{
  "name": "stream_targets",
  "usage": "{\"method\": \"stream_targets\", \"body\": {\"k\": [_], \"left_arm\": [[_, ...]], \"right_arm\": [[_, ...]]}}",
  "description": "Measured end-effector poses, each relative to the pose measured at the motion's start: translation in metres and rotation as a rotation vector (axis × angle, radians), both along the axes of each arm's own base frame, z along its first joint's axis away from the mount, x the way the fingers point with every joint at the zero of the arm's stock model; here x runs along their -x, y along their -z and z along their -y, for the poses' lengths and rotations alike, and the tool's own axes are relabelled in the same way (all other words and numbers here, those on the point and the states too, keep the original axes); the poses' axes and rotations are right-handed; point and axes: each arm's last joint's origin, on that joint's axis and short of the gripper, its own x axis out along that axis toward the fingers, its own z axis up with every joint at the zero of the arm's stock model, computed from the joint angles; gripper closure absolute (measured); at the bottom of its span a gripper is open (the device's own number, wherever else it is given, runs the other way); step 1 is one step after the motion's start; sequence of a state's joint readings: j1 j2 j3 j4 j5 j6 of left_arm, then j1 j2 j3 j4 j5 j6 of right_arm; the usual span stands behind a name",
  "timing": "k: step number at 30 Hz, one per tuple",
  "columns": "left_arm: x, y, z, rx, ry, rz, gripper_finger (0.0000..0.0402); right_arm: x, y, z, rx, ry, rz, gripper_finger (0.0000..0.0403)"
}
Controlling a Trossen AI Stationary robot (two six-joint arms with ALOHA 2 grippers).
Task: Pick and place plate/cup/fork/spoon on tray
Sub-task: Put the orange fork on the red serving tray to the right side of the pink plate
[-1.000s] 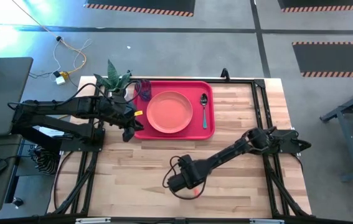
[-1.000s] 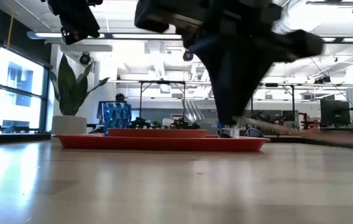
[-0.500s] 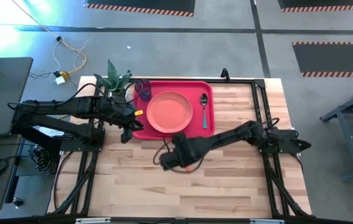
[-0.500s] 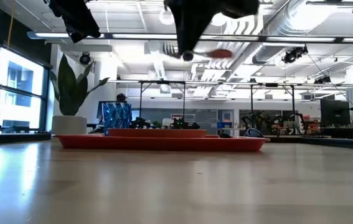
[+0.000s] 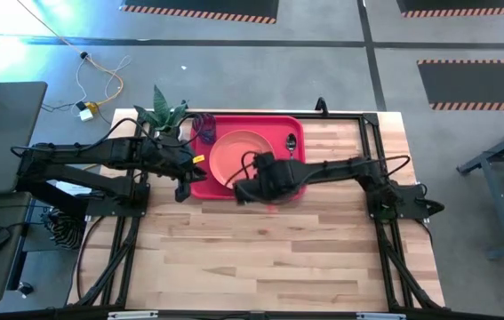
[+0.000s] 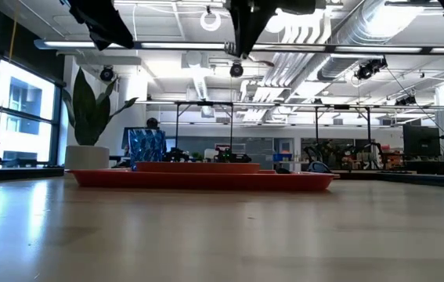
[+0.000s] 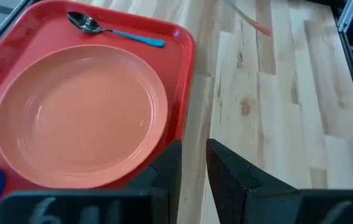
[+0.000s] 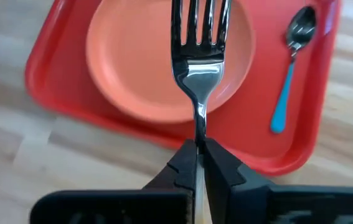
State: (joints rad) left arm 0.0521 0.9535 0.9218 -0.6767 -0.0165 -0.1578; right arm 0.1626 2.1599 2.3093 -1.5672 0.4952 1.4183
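The red tray (image 5: 234,191) lies at the table's far middle. On it rest the salmon plate (image 5: 234,153), the teal-handled spoon (image 5: 292,158) to the plate's right, and the blue cup (image 5: 205,127) at the far left corner. My right gripper (image 5: 250,185) hangs over the tray's near edge, shut on the fork (image 8: 199,74). The fork's tines stick out over the plate (image 8: 132,56). My left gripper (image 7: 193,168) waits a little open beside the tray's near left corner (image 7: 185,43), touching nothing. My right gripper pinches the fork's metal neck (image 8: 199,127) between its two fingers, just below the tines. The fork lies along the fingers, its tines past their tips. The fingers hide the orange-red handle in the wrist view. The fork is lifted clear, above the tray's near rim (image 8: 164,146).
A white pot with a green plant (image 5: 167,116) stands at the tray's far left corner, close to the cup. Bare wood (image 5: 269,258) fills the near half of the table. Black frame rails (image 5: 372,142) run along the right side.
My right gripper has risen from the table's near middle with the fork. It has carried the fork toward the far edge, to above the tray's near rim. The fork has gone from held low over the wood to held higher.
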Motion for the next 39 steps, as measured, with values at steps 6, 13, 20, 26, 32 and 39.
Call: {"method": "stream_targets", "body": {"k": [6,13,20,26,32,39], "left_arm": [[0.0,0.0,-0.001,-0.051,-0.014,-0.005,0.0339],[0.001,0.001,-0.001,-0.051,-0.013,-0.02,0.0339],[0.001,0.001,-0.001,-0.051,-0.014,-0.02,0.0339],[0.001,0.001,-0.001,-0.048,-0.016,-0.02,0.0339],[0.001,0.001,-0.001,-0.038,-0.024,-0.019,0.0339],[0.001,0.001,-0.001,-0.041,-0.028,-0.018,0.0339]], "right_arm": [[-0.003,0.0,0.041,0.006,0.036,-0.036,0.0403],[-0.002,0.0,0.078,-0.001,0.019,-0.09,0.0403],[0.0,0.0,0.1,0.001,-0.005,-0.13,0.0403],[0.002,0.002,0.121,-0.008,-0.023,-0.163,0.0403],[0.005,0.002,0.14,-0.008,-0.029,-0.19,0.0403],[-0.001,0.018,0.15,-0.028,-0.062,-0.249,0.0403]]}}
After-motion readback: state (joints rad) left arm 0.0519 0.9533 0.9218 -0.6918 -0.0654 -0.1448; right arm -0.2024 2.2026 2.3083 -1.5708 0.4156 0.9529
